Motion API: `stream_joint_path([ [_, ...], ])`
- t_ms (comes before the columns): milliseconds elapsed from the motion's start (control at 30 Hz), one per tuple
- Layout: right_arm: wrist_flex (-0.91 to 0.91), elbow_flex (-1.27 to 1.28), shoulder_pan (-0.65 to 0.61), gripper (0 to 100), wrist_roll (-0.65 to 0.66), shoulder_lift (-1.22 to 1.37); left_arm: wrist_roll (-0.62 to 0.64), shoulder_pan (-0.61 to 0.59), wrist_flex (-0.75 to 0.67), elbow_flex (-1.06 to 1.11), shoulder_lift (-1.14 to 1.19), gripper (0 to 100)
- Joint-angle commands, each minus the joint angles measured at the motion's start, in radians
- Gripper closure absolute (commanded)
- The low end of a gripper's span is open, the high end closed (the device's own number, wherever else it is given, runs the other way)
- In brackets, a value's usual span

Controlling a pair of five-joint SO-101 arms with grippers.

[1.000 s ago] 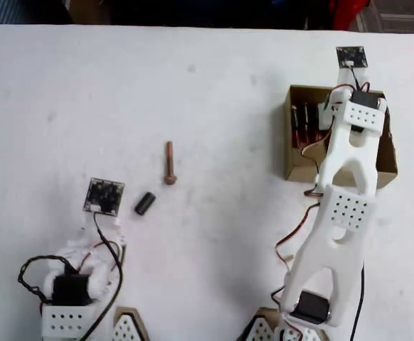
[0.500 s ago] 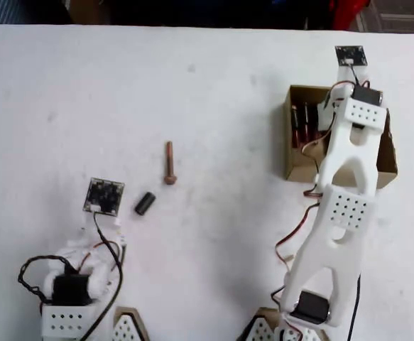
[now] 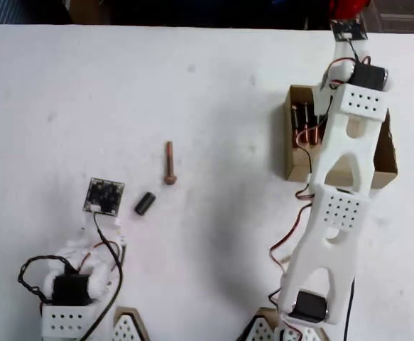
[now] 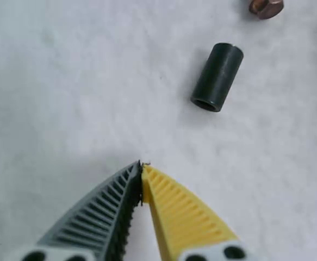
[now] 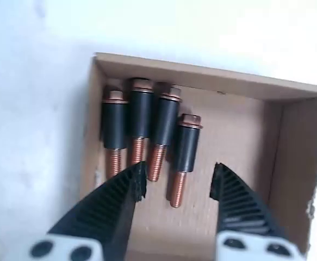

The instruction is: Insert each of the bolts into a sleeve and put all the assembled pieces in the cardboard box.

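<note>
Right gripper (image 5: 177,179) released above cardboard box (image 5: 288,141), frame right; left gripper (image 4: 142,166) clenched empty, near loose sleeve (image 4: 218,77).

You're looking at a white table (image 3: 214,85) that's carrying three things right now. A copper-coloured bolt (image 3: 170,163) is lying flat out in the middle stretch, its head pointing toward the near edge, and a black sleeve (image 3: 145,204) is lying on its side near that head, not touching it. Well apart from both, on the right side, the cardboard box (image 3: 297,170) is sitting open-topped on the tabletop.
</note>
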Motion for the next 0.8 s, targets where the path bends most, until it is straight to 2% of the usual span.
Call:
stream_joint_path([
  [0, 0.039, -0.117, -0.033, 83.4, 0.002, -0.079, -0.006, -0.010, -0.012, -0.002, -0.007, 98],
  [200, 0.039, -0.157, -0.074, 98.8, 0.000, -0.079, -0.006, -0.010, -0.012, -0.002, -0.007, 98],
  [300, 0.042, -0.158, -0.096, 95.7, -0.071, -0.081, -0.005, -0.010, -0.012, -0.002, -0.007, 98],
  [400, 0.044, -0.149, -0.117, 97.1, -0.135, -0.105, -0.003, -0.012, -0.012, -0.002, -0.007, 98],
  [533, 0.045, -0.147, -0.159, 98.1, -0.144, -0.160, -0.003, -0.016, -0.014, -0.002, -0.007, 98],
  [667, 0.048, -0.146, -0.199, 98.2, -0.146, -0.226, 0.000, -0.085, -0.046, -0.002, -0.007, 98],
  [767, 0.048, -0.100, -0.234, 98.2, -0.146, -0.283, 0.000, -0.093, -0.048, -0.002, -0.007, 98],
])
